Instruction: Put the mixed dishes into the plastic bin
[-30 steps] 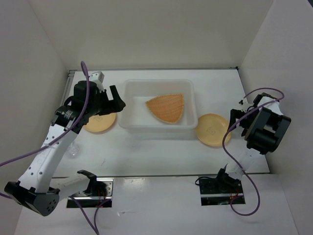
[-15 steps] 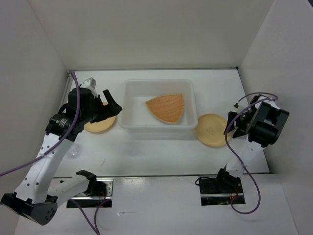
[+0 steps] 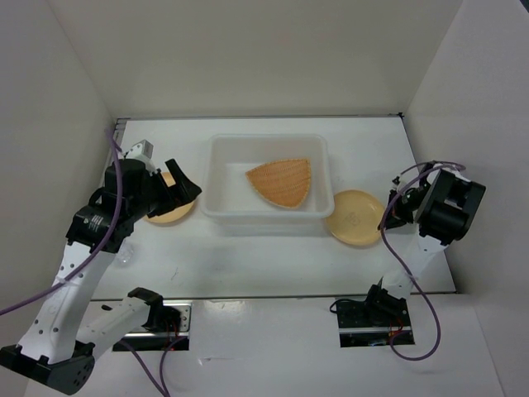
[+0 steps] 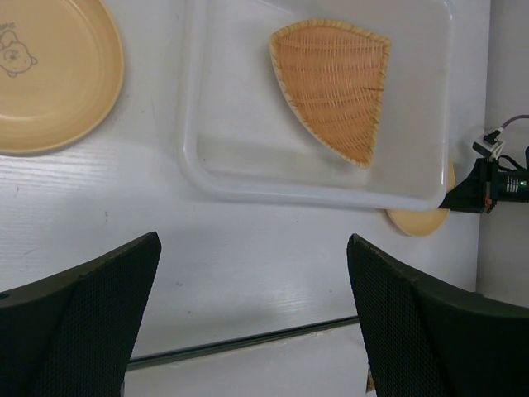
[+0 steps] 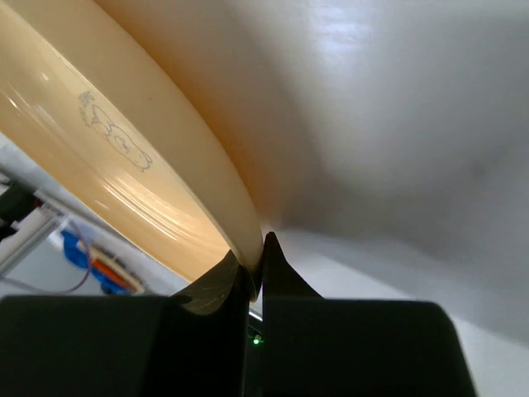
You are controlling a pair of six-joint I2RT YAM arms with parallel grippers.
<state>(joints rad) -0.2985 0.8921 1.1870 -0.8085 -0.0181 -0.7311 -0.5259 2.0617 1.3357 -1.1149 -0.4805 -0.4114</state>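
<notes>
Right gripper (image 5: 253,266) has clamped onto plate (image 3: 354,217) rim, near bench's right edge.
Rim hold likely suits lifting into bin (image 3: 264,212); left gripper (image 4: 252,281) hangs wide open.

A bin (image 3: 221,169) is placed at the middle of the table (image 3: 248,256), toward the far side. A fan-shaped dish (image 3: 281,182) is laid inside it, right of centre. The left plate (image 3: 169,213) is found left of the bin, slightly apart. The right plate (image 3: 354,218) is set just beside the bin's near right corner.
</notes>
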